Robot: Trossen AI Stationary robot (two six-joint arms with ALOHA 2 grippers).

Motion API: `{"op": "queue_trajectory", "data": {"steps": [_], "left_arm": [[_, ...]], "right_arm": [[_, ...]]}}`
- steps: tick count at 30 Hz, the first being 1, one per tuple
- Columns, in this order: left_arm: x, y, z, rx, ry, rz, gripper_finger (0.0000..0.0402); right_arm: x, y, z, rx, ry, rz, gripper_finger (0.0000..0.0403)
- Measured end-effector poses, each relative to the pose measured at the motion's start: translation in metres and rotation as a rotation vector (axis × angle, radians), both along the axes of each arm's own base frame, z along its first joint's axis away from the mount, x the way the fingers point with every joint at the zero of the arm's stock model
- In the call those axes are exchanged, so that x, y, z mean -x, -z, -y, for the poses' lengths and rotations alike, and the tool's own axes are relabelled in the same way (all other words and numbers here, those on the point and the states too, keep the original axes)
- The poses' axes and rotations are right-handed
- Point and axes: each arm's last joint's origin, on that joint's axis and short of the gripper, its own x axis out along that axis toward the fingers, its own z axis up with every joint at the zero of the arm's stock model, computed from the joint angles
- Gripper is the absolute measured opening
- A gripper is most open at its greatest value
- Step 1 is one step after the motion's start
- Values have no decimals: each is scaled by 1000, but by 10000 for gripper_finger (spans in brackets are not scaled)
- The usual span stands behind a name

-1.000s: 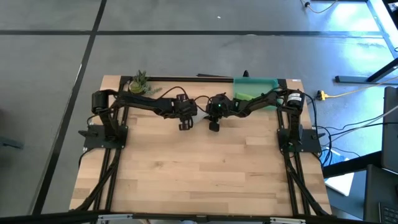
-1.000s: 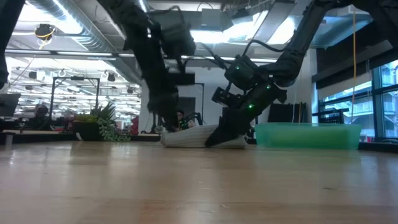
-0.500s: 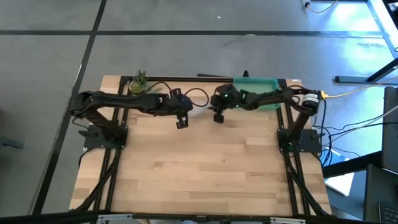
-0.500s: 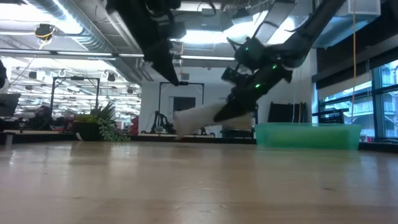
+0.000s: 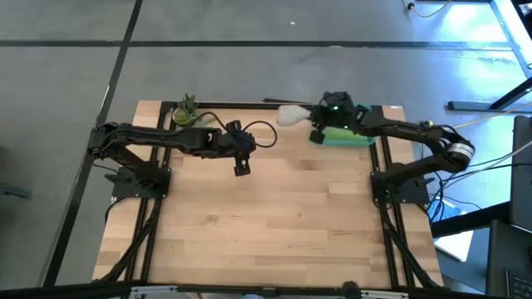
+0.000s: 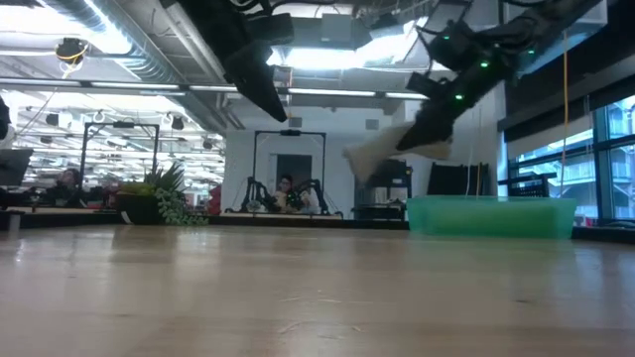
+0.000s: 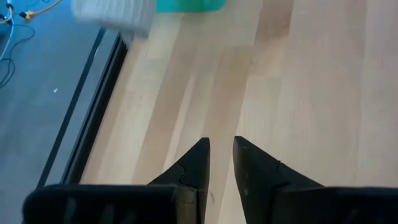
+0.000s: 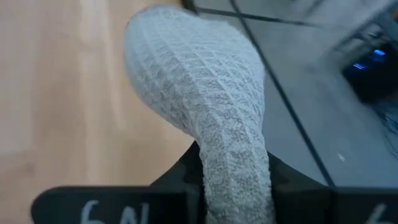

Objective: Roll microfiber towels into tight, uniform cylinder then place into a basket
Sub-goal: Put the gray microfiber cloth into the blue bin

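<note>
My right gripper [image 5: 314, 126] is shut on the light grey towel [image 5: 291, 115], which is rolled into a cylinder. It holds the roll in the air at the table's far edge, just left of the teal basket [image 5: 359, 139]. In the low view the roll [image 6: 382, 154] hangs above and left of the basket [image 6: 491, 216]. A bright green patch, the lime towel [image 5: 334, 133], lies in the basket under my right arm. My left gripper [image 5: 241, 169] hovers over the table's far middle, its fingers [image 7: 199, 165] a narrow gap apart, holding nothing. My right gripper pinches the grey roll near one end [image 8: 233, 177] between its two fingers, which lie across it. The fingers come from the table's right, slanting down. The roll sticks out past the fingertips toward the table's left [image 5: 287, 114]. It is lifted clear, its free end tilted down [image 6: 365, 164].
A small potted plant [image 5: 187, 112] stands at the far left corner. The bare wooden tabletop [image 5: 274, 224] stretches from the arms to the near edge. A black rail runs along the far edge [image 5: 283, 102].
My right gripper has lifted the grey roll off the table and carried it up and toward the far right, to beside the basket. The roll is now clear of the table. My left gripper has risen away from the roll and drawn back a little toward the table's left.
</note>
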Motion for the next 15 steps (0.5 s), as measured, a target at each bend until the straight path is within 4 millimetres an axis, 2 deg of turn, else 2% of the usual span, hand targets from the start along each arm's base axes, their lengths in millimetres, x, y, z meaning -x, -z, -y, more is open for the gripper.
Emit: {"op": "queue_trajectory", "data": {"steps": [4, 8, 15], "left_arm": [[0, 0, 0, -1, 0, 0, 67], [0, 0, 0, -1, 0, 0, 67], [0, 0, 0, -3, 2, 1, 67]], "right_arm": [[27, 2, 2, 37, 64, -16, 60], [50, 13, 5, 59, 180, -57, 60], [75, 37, 13, 91, 247, -113, 60]]}}
